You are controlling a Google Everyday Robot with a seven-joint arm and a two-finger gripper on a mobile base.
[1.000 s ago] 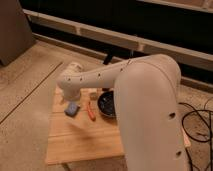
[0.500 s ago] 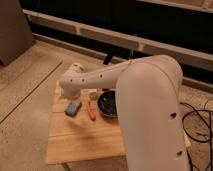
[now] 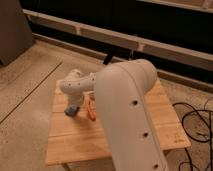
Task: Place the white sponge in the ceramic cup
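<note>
- A small dark mark (image 3: 178, 141) sits on the wooden table (image 3: 75, 142) close to its near right corner. It is too small to read, and no other writing or brand shows.
- The white sponge (image 3: 71, 110) is a small, soft-looking squarish block. It looks dark bluish-grey against the light wood.
- It lies flat on the table close to the left edge, in the far half of that edge and nearer the far left corner than the near one.
- The gripper (image 3: 74, 102) is directly over the sponge, at the end of the white arm (image 3: 125, 115) that reaches across from the near right. It seems to meet the sponge's top.
- Whether the gripper is wide, narrow or holding the sponge cannot be told, because the rounded wrist above covers it.
- An orange-red stick (image 3: 90, 111) lies just to the right of the sponge. It is close beside it but apart, and runs roughly from the far edge toward the near edge.
- The arm's bulk hides the middle of the table and much of its near right part.
- Dark cables (image 3: 196, 120) lie on the speckled floor (image 3: 25, 100) beyond the table's right edge.
- A grey cabinet (image 3: 12, 30) stands beyond the far left corner.
</note>
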